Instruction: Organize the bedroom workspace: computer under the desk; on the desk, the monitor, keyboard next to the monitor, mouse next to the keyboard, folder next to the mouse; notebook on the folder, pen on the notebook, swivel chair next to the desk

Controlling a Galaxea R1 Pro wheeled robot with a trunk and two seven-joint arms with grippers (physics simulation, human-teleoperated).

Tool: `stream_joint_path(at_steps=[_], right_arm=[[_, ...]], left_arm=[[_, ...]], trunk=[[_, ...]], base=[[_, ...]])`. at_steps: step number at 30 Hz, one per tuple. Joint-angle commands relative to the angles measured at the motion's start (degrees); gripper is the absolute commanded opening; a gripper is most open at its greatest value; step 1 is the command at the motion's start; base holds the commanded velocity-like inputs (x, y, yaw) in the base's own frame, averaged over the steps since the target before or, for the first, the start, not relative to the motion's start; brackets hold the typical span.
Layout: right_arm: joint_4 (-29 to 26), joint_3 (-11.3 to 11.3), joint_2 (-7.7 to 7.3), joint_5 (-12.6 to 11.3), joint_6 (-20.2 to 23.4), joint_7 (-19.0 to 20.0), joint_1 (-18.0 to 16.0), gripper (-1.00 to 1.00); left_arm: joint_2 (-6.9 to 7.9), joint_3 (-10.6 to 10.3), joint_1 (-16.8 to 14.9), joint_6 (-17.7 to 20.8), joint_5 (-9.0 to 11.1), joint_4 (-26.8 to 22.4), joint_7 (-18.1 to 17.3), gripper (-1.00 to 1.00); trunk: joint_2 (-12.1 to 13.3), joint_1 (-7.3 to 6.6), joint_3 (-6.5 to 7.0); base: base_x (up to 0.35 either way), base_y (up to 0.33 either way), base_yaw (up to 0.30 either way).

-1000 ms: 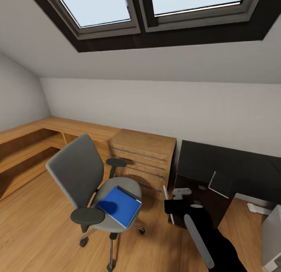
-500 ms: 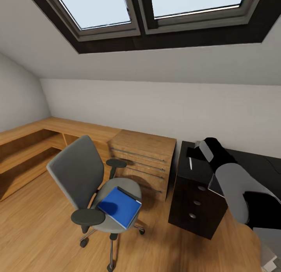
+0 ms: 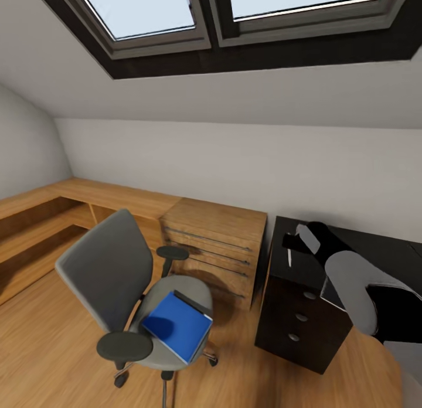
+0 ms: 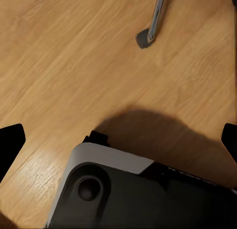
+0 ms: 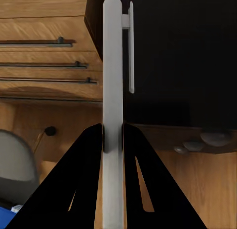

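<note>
Grey and padded, the chair (image 3: 111, 279) stands on the wood floor (image 3: 53, 349) at the left of the head view, well apart from the table (image 3: 328, 255). On its seat lies the blue folder (image 3: 176, 325); whether it and the dark notebook (image 3: 192, 302) overlap I cannot tell. Behind the chair a wooden cabinet (image 3: 214, 250) stands against the wall. Right of it comes the black table with its knobbed drawers (image 3: 302, 317). Over the table's near corner hangs the right claw (image 3: 288, 244), its two black fingers (image 5: 89, 179) pressed narrow on the silvery pen (image 5: 112, 91), which lies level between them. In the left wrist view the left claw (image 4: 118, 140) is spread wide above the floor, with a chrome chair leg (image 4: 154, 21) nearby.
</note>
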Motion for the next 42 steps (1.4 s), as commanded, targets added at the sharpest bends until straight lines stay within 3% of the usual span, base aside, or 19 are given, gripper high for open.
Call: stream_joint_path(at_steps=[1,4,7,9,11,13,15,19,23,27,32,42], right_arm=[[0.0,-0.26,0.01,-0.6,0.1,-0.44,-0.01,-1.0],[0.45,-0.27,-0.89,-0.64,-1.88,-0.28,0.26,-1.0],[0.57,-0.13,-2.02,-0.47,-11.84,-0.21,5.19,-1.0],[0.64,-0.08,-2.3,-0.26,-13.38,-0.37,5.99,-1.0],[0.63,-0.06,-2.41,-0.17,-13.93,-0.35,6.3,-1.0],[0.68,-0.09,-2.48,-0.05,-14.38,-0.33,6.57,-1.0],[0.7,-0.1,-2.5,-0.02,-14.53,-0.33,6.69,-1.0],[0.71,-0.1,-3.56,0.03,-14.65,-0.37,6.81,-1.0],[1.3,-0.01,-4.19,0.08,-14.57,-0.41,6.82,-1.0],[3.48,0.06,-4.71,0.1,-15.68,-0.53,6.83,-1.0],[4.14,0.07,-5.02,0.1,-17.85,-0.51,6.83,-1.0],[3.73,-0.08,-4.92,-0.25,-17.84,-0.32,6.83,-1.0]], left_arm=[[0.09,-0.63,0.0,0.18,0.49,-0.02,0.54,1.0],[0.11,-1.76,0.0,0.18,0.43,0.4,0.56,1.0],[0.11,-2.07,0.0,0.18,0.51,0.55,0.55,1.0],[0.09,-2.05,0.0,0.08,0.49,0.54,0.55,1.0],[0.06,-2.01,0.0,-0.7,0.49,0.49,0.53,1.0],[0.08,-2.04,0.0,-5.4,0.52,0.51,0.44,1.0],[0.09,-2.4,0.0,-7.61,0.58,0.67,0.4,1.0],[0.11,-3.85,0.0,-9.88,0.53,3.52,0.4,1.0],[0.14,-7.12,0.0,-10.22,0.61,4.47,0.58,1.0],[0.11,-8.16,0.0,-10.2,0.72,4.68,0.54,1.0],[0.06,-8.5,0.0,-10.19,0.69,4.72,0.49,1.0],[0.09,-8.82,0.0,-10.32,0.66,4.59,0.68,1.0]], trunk=[[-0.04,0.03,-0.06],[-0.04,0.03,-0.06],[-0.04,0.03,-0.06],[-0.04,0.03,-0.06],[-0.04,0.03,-0.06],[-0.04,0.03,-0.06],[-0.04,0.03,-0.06],[-0.04,0.03,-0.06],[-0.04,0.03,-0.06],[-0.04,0.03,-0.06],[-0.04,0.03,-0.06],[-0.04,0.03,-0.06]], base=[[0.18,0.0,0.0],[0.18,0.0,0.0],[0.056,0.0,0.0],[0.012,0.0,0.0],[0.005,0.0,0.0],[0.126,0.0,0.0],[0.229,0.0,0.0],[0.112,0.0,0.0],[0.137,0.0,0.0],[0.102,0.0,0.0],[0.013,0.0,0.0],[0.001,0.0,0.0]])
